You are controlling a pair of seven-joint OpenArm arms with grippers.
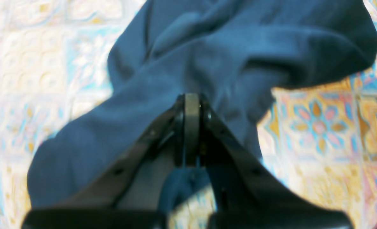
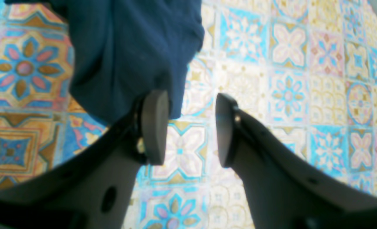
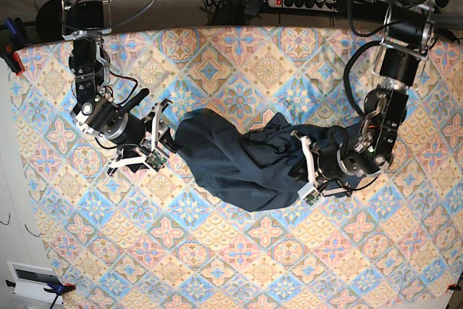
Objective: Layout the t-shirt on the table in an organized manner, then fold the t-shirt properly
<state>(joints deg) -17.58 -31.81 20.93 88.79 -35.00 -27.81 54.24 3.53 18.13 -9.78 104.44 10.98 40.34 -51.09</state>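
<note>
My left gripper [image 1: 191, 130] is closed, its two fingers pressed together right over the shirt [image 1: 163, 76], and whether a pinch of cloth sits between them I can't tell: my own dark fingers cover that very spot, and the left wrist view is soft with blur. Over on the other side, my right gripper [image 2: 190, 130] stands open, a clear gap between the tips, patterned cloth showing through it. The near finger there hides part of the shirt's edge, so where that edge runs behind it, I can't make out.

Out from the jaws now: the shirt lies crumpled across the middle of the table [image 3: 239, 251], stretching from beside my right gripper to beneath my left arm [image 3: 383, 128]. Folds everywhere, dark on dark, and I can't pick out a collar or tell sleeve from hem. In both wrist views it runs off the top of the picture. In the base view my left arm blocks a good piece of it, with more dark cloth showing past the arm. My right arm [image 3: 101, 92] reaches in from the other side, its upper end cut off by the frame.
</note>
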